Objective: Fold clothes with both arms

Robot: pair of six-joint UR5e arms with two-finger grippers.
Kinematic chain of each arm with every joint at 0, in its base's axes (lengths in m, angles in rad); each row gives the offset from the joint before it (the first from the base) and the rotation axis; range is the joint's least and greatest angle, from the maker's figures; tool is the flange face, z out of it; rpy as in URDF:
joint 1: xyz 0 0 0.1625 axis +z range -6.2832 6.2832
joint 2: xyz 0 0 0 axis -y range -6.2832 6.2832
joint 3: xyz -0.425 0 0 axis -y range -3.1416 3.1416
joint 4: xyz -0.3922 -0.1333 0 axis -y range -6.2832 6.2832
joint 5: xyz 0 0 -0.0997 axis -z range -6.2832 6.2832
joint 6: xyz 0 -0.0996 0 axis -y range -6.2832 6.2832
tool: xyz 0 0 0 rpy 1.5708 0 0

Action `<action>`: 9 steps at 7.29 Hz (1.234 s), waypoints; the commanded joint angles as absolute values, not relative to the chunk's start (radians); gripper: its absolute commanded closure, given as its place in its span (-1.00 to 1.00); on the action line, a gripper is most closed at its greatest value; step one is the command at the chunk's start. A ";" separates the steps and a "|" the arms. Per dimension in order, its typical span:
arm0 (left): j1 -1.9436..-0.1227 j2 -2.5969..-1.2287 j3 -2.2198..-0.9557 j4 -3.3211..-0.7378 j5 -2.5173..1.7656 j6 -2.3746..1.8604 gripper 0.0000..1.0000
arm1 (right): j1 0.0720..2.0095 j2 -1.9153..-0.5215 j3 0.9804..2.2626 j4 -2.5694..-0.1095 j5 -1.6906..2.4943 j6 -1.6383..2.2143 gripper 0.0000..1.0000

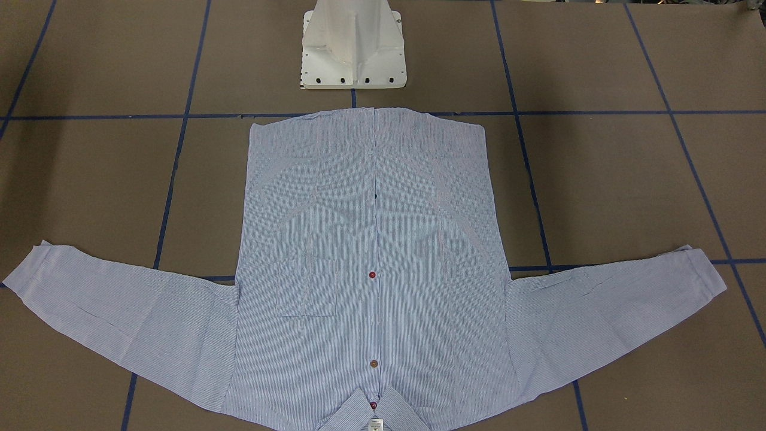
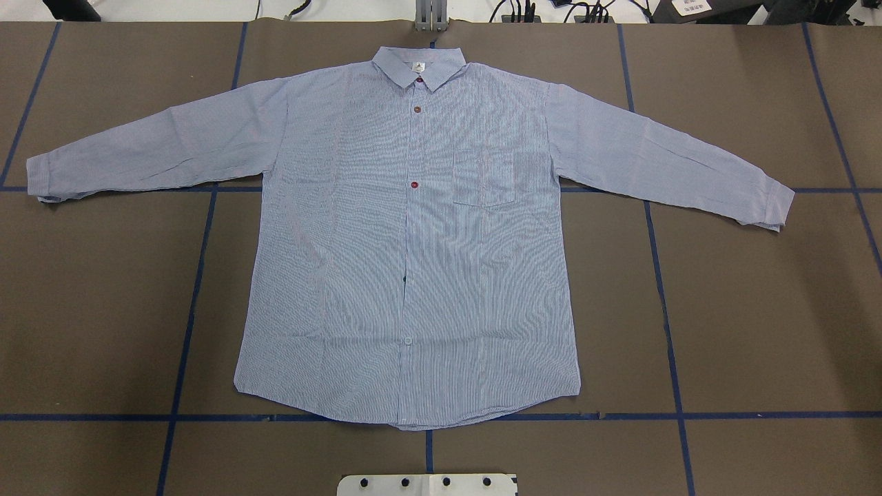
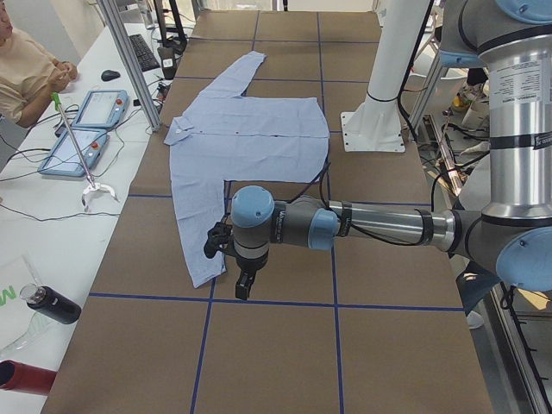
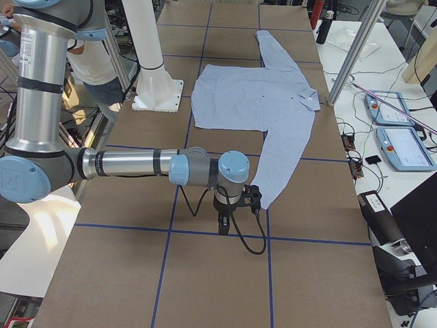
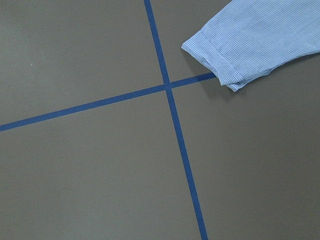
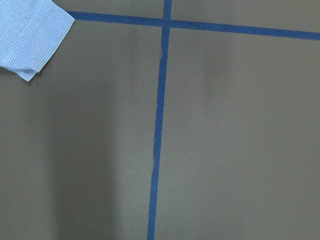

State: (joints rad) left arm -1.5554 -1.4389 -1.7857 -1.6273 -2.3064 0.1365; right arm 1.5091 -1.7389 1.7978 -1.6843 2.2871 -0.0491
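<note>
Where the shirt (image 2: 413,241) sleeves end, left fingers (image 3: 244,285) and right fingers (image 4: 224,222) hang; how open, unclear.

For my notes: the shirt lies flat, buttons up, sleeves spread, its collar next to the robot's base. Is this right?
No. The hem, not the collar, is next to the base, as the overhead view shows. The shirt does lie flat, buttons up, sleeves spread.
</note>
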 commanded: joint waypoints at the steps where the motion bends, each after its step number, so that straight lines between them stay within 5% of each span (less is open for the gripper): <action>1: -1.555 -1.440 -1.795 -1.659 -2.309 0.135 -1.00 | 1.508 -1.738 1.798 -1.684 2.287 -0.049 -1.00; 5: -1.552 -1.443 -1.833 -1.706 -2.301 0.135 -1.00 | 1.508 -1.692 1.860 -1.684 2.287 -0.049 -1.00; 9: -1.554 -1.486 -1.830 -2.072 -2.226 0.123 -1.00 | 1.506 -1.559 1.925 -1.674 2.289 -0.037 -1.00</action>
State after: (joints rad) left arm -1.5539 -1.4734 -1.8360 -1.9647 -2.2741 0.1244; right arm 1.5074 -1.5924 1.9268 -1.6816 2.2873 -0.0403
